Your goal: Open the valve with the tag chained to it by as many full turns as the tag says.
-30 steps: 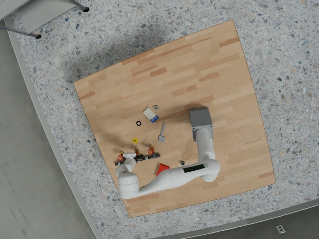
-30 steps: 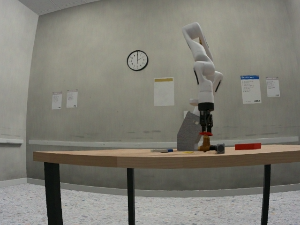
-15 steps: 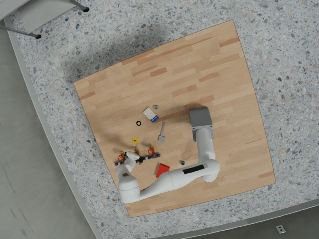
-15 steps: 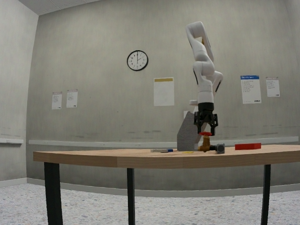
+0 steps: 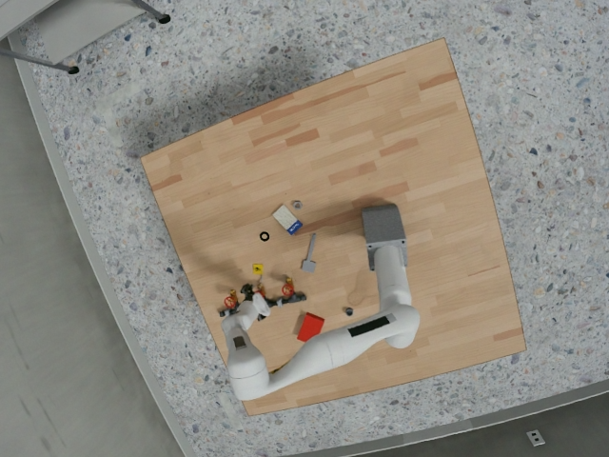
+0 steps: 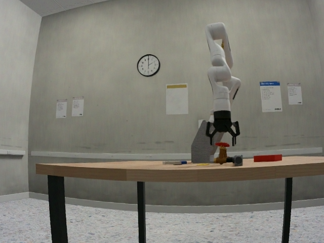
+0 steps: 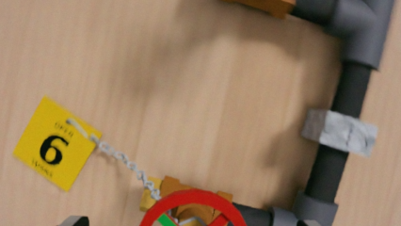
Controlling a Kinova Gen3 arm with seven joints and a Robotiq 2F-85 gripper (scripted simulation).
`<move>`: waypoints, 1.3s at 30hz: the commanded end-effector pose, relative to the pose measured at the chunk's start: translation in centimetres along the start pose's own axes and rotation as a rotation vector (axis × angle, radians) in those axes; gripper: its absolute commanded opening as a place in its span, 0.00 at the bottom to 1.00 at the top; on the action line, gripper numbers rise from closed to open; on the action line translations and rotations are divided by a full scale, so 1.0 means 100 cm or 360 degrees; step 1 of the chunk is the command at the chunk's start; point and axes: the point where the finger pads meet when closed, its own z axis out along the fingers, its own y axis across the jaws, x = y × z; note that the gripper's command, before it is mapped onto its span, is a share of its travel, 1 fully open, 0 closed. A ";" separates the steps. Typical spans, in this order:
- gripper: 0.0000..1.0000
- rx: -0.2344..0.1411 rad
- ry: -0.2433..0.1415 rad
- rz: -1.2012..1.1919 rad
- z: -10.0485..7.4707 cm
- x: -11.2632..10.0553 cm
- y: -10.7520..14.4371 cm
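Observation:
A dark pipe (image 5: 295, 298) (image 7: 350, 91) carries three brass valves with red handwheels. The left valve (image 5: 229, 300) and the right valve (image 5: 286, 288) stand free. The middle valve's handwheel (image 6: 222, 144) (image 7: 193, 211) is linked by a chain (image 7: 123, 161) to a yellow tag (image 5: 257, 268) (image 7: 54, 143) that reads "OPEN 6 TURNS". My gripper (image 6: 222, 142) points straight down over this middle valve. It is open wide, with a finger on each side of the handwheel at about its height, and does not touch it. In the overhead view my wrist hides most of this valve.
A red block (image 5: 310, 327) (image 6: 267, 158) lies right of the valves. A white and blue box (image 5: 286, 219), a grey scraper (image 5: 309, 255), a black ring (image 5: 265, 232) and one small metal part lie farther back; another small metal part lies near the red block. The grey arm base (image 5: 383, 227) (image 6: 201, 147) stands mid-table.

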 end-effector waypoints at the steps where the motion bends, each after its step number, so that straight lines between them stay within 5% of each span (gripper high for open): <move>1: 1.00 0.0022 0.0000 0.0191 -0.001 0.000 0.000; 15: 1.00 0.0021 -0.0009 0.1390 -0.001 0.000 0.000; 39: 1.00 0.0018 -0.0016 0.2459 -0.001 0.000 0.000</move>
